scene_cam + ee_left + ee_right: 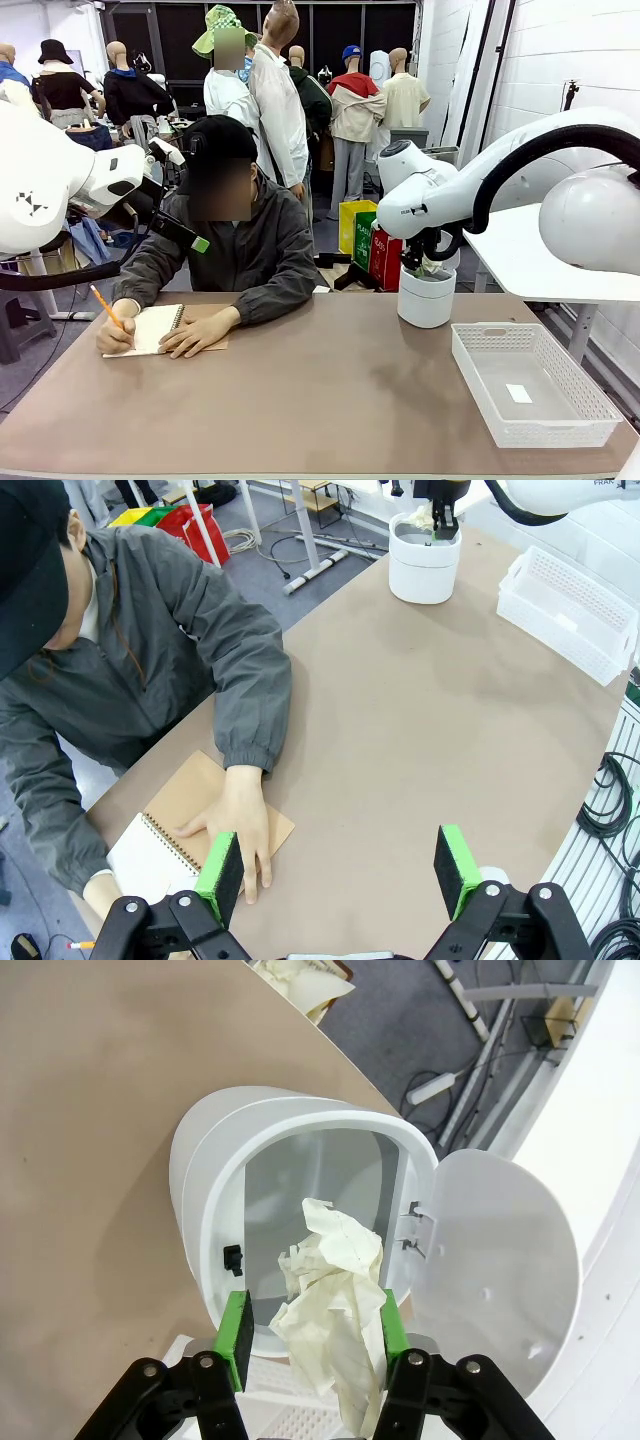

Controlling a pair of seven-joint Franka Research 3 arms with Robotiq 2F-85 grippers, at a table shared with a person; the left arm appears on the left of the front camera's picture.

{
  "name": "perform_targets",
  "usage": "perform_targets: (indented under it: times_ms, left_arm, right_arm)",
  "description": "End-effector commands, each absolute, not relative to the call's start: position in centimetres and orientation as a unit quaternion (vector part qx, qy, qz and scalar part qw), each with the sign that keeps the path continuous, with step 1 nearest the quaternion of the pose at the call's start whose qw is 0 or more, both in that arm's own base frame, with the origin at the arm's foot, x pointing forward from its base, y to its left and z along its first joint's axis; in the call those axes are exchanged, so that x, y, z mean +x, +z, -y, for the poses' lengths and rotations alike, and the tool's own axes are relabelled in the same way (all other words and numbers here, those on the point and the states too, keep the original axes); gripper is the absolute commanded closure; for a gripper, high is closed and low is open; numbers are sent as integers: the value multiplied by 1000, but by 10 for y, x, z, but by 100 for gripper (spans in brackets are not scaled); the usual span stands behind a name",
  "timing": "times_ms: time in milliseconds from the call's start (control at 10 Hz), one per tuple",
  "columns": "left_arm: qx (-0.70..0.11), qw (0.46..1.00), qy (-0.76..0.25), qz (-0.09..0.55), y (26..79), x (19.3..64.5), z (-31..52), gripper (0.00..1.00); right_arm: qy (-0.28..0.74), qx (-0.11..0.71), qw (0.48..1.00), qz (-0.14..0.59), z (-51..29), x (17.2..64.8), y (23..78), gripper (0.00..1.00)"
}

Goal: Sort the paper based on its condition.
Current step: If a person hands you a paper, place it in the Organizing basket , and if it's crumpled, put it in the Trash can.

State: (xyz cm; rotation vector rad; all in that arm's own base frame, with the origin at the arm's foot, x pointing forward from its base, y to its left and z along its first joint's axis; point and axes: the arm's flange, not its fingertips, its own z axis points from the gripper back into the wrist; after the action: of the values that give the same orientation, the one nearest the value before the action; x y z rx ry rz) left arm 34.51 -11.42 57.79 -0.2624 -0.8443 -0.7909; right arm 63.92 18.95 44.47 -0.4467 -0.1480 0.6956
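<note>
Stretching across the lower half of the front view, the brown tabletop [320, 400] carries everything. At its far edge, left of centre, a person [240, 250] leans over a spiral notebook [150, 328], pencil [105, 305] in hand. At lower right lies a white basket [497, 327] with a small sticker [518, 393] on its floor. Above it, right of centre, stands a white bin [425, 305], its lid [500, 1260] swung open.

The right gripper [314, 1310] hangs straight over the bin's mouth, low in the middle of its wrist view. The paper [335, 1290], a crumpled sheet, sits between its fingers and over the opening. The fingers are part-way apart. One pad touches the sheet and the other shows a gap, so I judge it released rather than pinched. The left gripper [338, 840], at the bottom of its view, hovers with fingers spread wide and empty, just beside the person's hand [245, 820].

Risks, as I judge them: the crumple may catch on the touching pad and lift out with the arm, or perch on the rim and tumble onto the tabletop. Fingers lowered further could knock the bin. The left arm, if it descends, could meet the hand.
</note>
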Motion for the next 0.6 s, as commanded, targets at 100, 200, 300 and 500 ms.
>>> perform_targets:
  times_ms: [100,200,300,500]
  left_arm:
    - [-126,830,-373,394,579,345,113,0]
    - [-126,830,-373,394,579,345,113,0]
    - [-126,830,-373,394,579,345,113,0]
    - [-126,830,-373,394,579,345,113,0]
  right_arm:
    - [335,-213,915,67,-189,645,449,40]
    - [333,-211,917,68,-188,645,449,43]
    - [332,-212,917,68,-188,646,450,43]
    - [321,-202,922,76,-187,649,451,80]
